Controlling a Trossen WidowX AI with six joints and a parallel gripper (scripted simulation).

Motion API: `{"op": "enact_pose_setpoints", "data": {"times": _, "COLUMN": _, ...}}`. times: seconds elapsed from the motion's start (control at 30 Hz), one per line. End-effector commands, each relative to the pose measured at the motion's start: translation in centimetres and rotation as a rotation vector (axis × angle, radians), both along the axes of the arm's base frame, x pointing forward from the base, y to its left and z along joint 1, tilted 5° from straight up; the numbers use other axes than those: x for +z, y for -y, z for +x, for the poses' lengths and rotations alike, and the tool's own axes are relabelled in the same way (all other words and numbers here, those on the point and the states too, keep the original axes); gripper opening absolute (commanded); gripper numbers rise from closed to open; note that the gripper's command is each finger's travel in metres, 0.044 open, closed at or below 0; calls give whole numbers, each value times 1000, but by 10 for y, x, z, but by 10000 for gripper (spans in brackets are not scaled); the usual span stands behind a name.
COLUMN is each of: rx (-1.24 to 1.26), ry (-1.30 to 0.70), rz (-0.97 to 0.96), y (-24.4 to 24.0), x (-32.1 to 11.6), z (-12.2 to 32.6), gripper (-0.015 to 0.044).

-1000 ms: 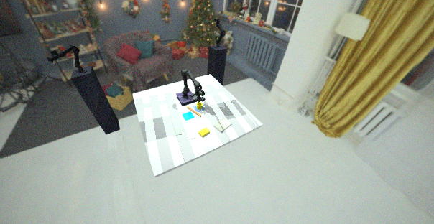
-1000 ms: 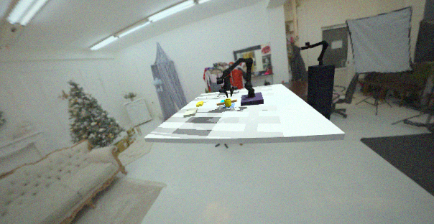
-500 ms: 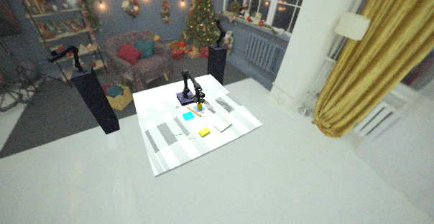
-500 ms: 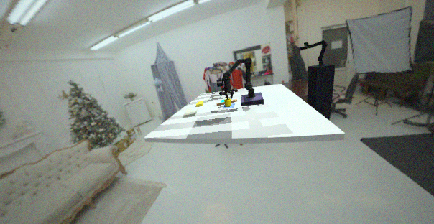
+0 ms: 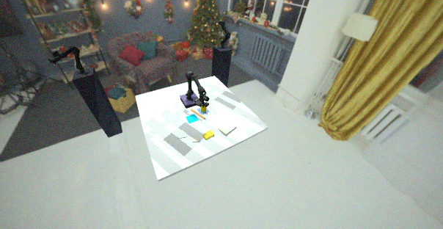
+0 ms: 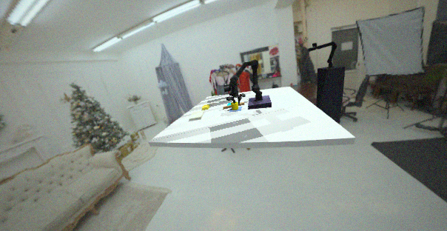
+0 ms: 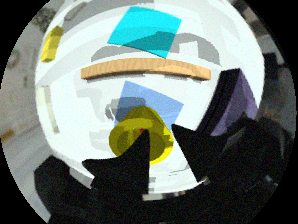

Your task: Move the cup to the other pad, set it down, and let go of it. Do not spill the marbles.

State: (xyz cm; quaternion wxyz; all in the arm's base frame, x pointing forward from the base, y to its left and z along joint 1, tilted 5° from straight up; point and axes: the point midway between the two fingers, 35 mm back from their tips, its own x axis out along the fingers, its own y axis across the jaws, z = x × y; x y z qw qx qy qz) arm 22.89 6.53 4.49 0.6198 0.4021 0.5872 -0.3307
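A yellow cup [image 5: 203,108] [image 6: 234,106] [image 7: 133,135] stands upright on a blue pad [image 7: 165,106] close to the arm's purple base [image 5: 186,100] [image 6: 259,102]. I can make out a red marble inside it. The other pad [image 5: 191,118] [image 7: 145,30], a cyan one, lies farther out, beyond a wooden stick [image 5: 198,114] [image 7: 147,70]. My gripper [image 5: 202,102] [image 6: 234,99] [image 7: 160,128] hangs just above the cup, fingers partly apart. In the wrist view the left fingertip overlaps the cup's rim. I see no grip on the cup.
A yellow block [image 5: 208,134] [image 6: 205,107] [image 7: 51,44] and a cream slab [image 5: 227,128] [image 6: 196,115] lie farther out on the white and grey table [image 5: 242,119]. Two black pillars [image 5: 96,102] [image 5: 221,64] with other arms stand beside the table.
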Motion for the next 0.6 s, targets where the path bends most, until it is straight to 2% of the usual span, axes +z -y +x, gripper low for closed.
{"op": "enact_pose_setpoints", "data": {"times": 0.0, "rx": -4, "ry": -13, "rz": -1, "y": 0, "x": -7, "z": -3, "gripper": 167}}
{"op": "enact_pose_setpoints", "data": {"times": 0.27, "rx": -4, "ry": -13, "rz": -1, "y": 0, "x": -7, "z": -3, "gripper": 167}}
{"op": "enact_pose_setpoints", "data": {"times": 0.57, "rx": 0, "ry": -7, "rz": -2, "y": 0, "x": -5, "z": -1, "gripper": 107}}
